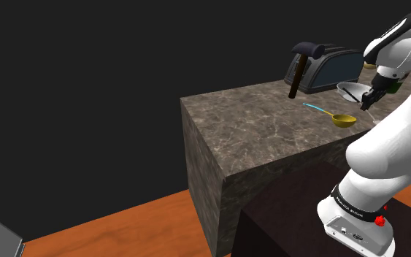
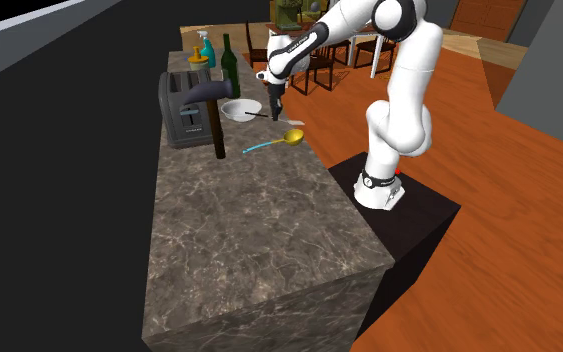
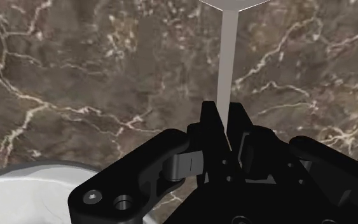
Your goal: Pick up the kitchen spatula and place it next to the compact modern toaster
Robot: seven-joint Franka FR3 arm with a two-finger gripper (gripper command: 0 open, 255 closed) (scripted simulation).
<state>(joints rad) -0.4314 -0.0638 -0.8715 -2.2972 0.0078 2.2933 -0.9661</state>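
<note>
Claw (image 3: 225, 113) pinches the grey spatula's (image 3: 228, 57) handle low over the bench (image 2: 239, 220) beside the bowl (image 2: 237, 111); grasp looks made, so next lift and carry toward the toaster (image 2: 181, 110).

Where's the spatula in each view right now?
Shoulder view: spatula at the gripper, just right of the white bowl.
Second exterior view: spatula under the gripper, right of the bowl.
Wrist view: grey handle clasped between the fingers, bowl beside them.
Shared landmark: the white bowl.
</note>
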